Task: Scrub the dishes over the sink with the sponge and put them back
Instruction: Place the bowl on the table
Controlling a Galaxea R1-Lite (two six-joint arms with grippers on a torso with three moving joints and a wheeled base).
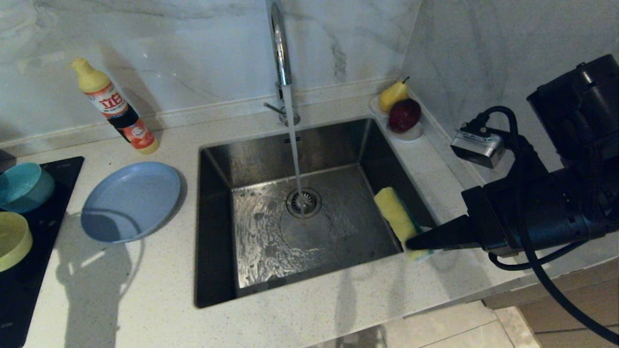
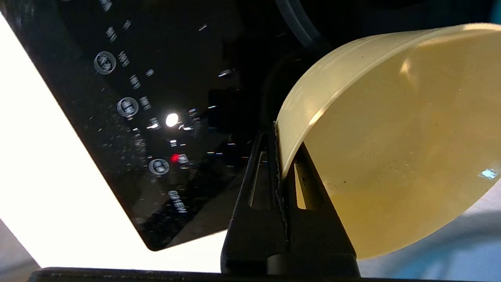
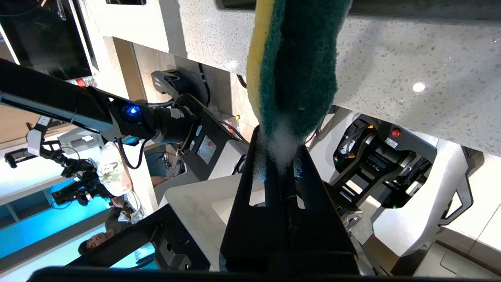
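My left gripper (image 2: 278, 137) is shut on the rim of the yellow bowl (image 2: 391, 137), one finger inside and one outside, above the black cooktop (image 2: 176, 78). In the head view only that yellow bowl (image 1: 12, 239) shows, at the far left edge; the left gripper is out of frame. The teal-blue bowl (image 1: 22, 186) stands behind it and the grey-blue plate (image 1: 130, 200) lies on the counter left of the sink (image 1: 227, 145). My right gripper (image 1: 411, 241) is shut on one end of the sponge (image 1: 394, 212) at the sink's right rim. The sponge (image 3: 297, 66) shows its green face with foam at the gripper (image 3: 280, 137).
Water runs from the chrome tap (image 1: 280, 43) onto the drain strainer (image 1: 303, 202). A detergent bottle (image 1: 116, 108) leans at the back left. A white saucer with a pear and a red fruit (image 1: 401, 113) sits at the sink's back right corner. The cooktop (image 1: 29, 290) fills the left edge.
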